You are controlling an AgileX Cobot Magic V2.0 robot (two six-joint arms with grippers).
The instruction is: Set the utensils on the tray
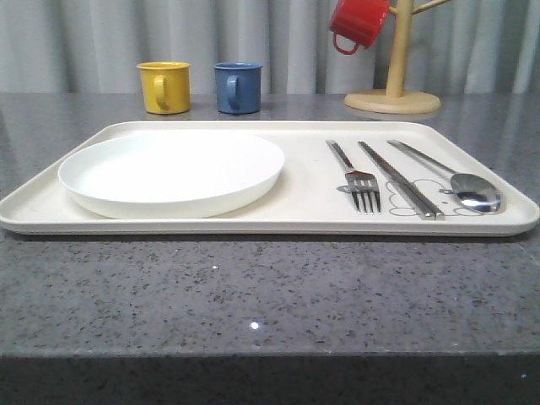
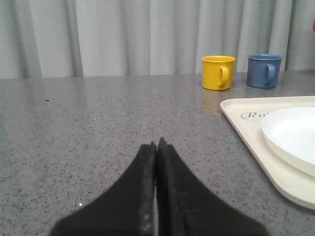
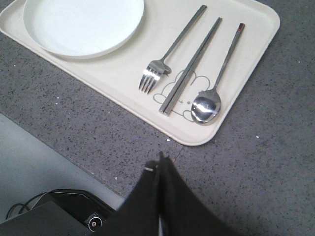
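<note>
**Utensils on the tray, task looks done**

The speckled grey stone worktop (image 1: 253,295) carries the matte cream tray (image 3: 256,29), rimmed and round-cornered, just ahead of the right tool (image 3: 160,162). The glossy plate (image 1: 173,173) sits on it too. Fork (image 3: 165,61), flat chopsticks (image 3: 192,64) and oval spoon (image 3: 214,86) (all polished steel) lie side by side inside. Both tools, left (image 2: 156,147) included, are pinched together and empty; nothing seems left.

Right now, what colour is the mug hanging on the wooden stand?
Red mug, clearest in the front view, on the wooden stand.
</note>
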